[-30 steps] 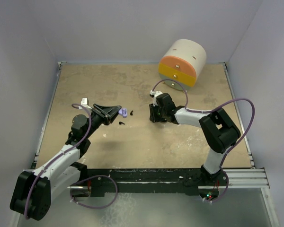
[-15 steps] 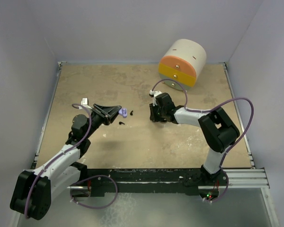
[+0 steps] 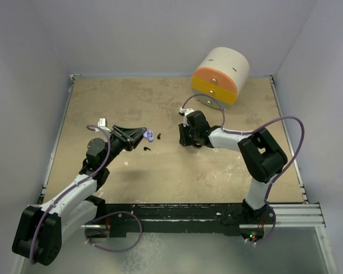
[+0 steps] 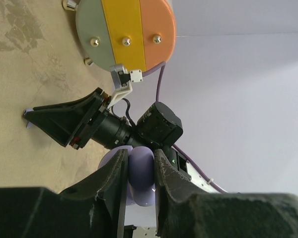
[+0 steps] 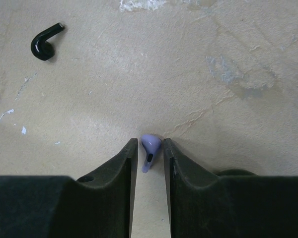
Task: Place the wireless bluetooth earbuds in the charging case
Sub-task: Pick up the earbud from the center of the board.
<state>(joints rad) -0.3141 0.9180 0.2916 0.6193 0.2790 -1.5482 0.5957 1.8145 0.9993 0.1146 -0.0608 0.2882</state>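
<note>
Just now the right gripper [image 5: 150, 141] has slid a tiny bit to the left and farther from its base, and it sits low over a purple bud [image 5: 150, 148] on the table [image 3: 160, 97]. Its two fingers stand close on each side of that bud, but I cannot tell if they squeeze it. The left gripper [image 4: 140, 154] has not moved and is clenched on the purple case [image 4: 141, 183]. A black bud [image 5: 43, 43] lies loose, well apart. No bud looks to be in the case yet, so I think the job is early
</note>
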